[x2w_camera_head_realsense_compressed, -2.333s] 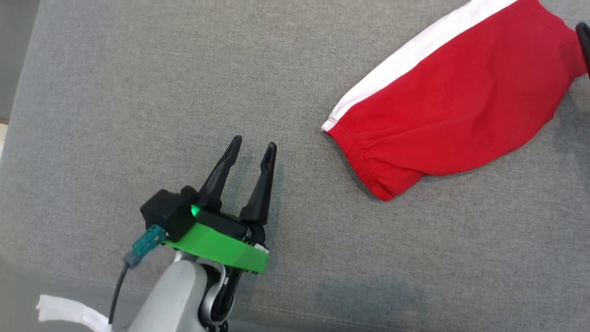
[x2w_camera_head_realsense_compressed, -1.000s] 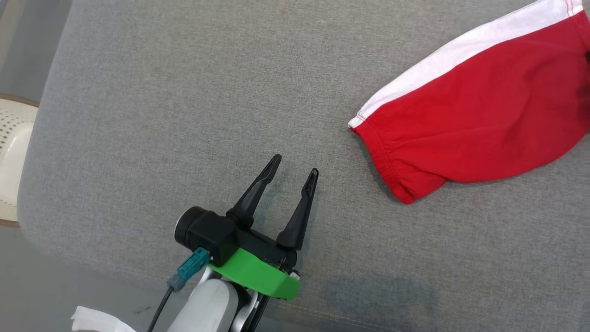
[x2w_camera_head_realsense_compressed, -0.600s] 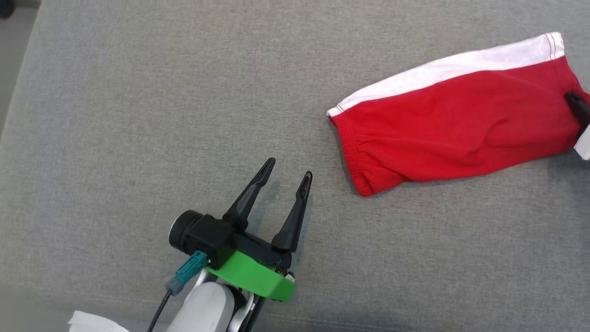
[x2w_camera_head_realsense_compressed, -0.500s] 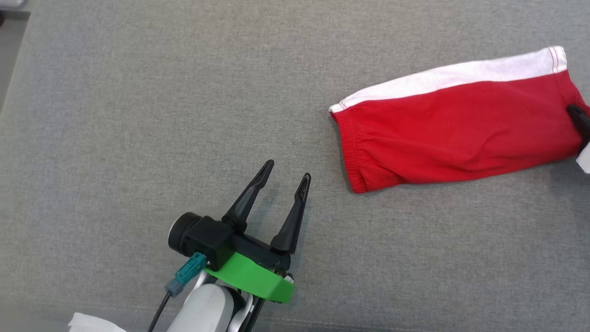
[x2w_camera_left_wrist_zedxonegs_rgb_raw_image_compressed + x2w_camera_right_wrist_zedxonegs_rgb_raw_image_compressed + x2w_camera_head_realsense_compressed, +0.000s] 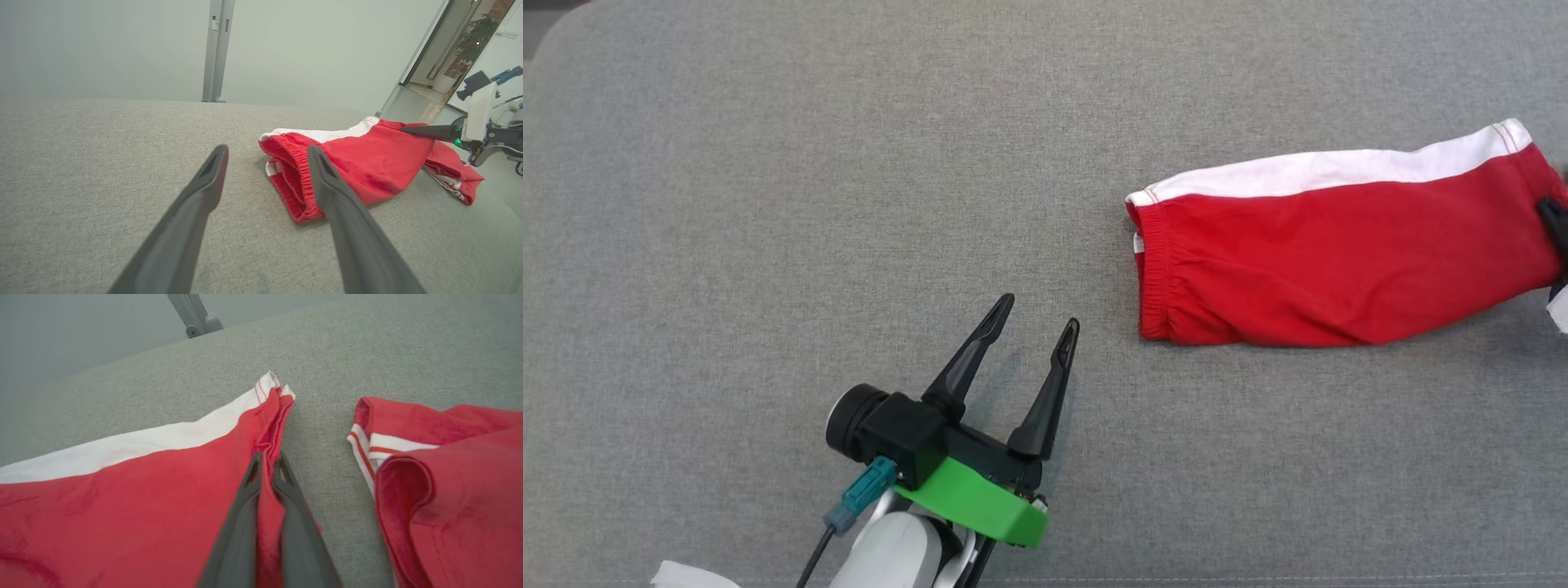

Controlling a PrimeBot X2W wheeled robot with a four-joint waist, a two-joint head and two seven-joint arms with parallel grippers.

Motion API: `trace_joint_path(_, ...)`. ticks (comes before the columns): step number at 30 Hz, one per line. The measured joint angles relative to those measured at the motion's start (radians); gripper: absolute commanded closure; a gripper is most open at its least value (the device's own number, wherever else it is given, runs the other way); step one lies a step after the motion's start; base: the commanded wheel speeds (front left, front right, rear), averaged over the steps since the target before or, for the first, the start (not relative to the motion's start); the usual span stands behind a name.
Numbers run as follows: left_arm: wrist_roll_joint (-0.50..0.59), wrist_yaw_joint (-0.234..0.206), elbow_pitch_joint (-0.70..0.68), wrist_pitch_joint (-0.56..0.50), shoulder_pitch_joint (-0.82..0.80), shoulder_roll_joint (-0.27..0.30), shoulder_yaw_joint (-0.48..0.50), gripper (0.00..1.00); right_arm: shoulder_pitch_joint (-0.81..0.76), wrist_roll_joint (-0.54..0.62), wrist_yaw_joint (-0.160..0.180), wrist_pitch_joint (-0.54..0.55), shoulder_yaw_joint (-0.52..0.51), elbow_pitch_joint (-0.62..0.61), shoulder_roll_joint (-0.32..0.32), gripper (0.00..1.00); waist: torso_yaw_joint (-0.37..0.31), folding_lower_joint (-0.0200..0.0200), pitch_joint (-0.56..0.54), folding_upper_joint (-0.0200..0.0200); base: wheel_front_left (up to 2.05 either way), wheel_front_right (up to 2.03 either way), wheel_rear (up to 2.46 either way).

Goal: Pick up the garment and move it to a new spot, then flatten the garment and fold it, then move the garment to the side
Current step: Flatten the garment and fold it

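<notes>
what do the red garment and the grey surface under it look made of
Red garment: probably a soft cotton-like knit, matte; it drapes in gentle wrinkles, with a gathered elastic edge.
Grey surface: looks like woven upholstery fabric over padding, matte; fine flecked weave, rounded corner, stitched seam.

I see a grey woven cushion (image 5: 768,204) spread wide before me. Behind the cushion's far edge a grey metal post (image 5: 217,49) stands against a pale wall (image 5: 102,41). Past the cushion's far right corner, a potted plant (image 5: 474,38) sits beyond a doorway.
</notes>
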State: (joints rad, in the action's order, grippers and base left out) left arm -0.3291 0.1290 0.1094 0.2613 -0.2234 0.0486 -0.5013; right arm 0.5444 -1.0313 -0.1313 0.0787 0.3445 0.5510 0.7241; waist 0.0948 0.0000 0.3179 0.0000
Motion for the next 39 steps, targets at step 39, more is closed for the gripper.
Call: trace_joint_path(39,-0.076,0.000,-0.006,0.000,0.008,0.000,-0.038,0.00,0.005,0.097,0.000,0.257,0.156,-0.466,-0.224,1.00,0.095,0.0000,-0.038,0.0000,0.00,0.00,0.00)
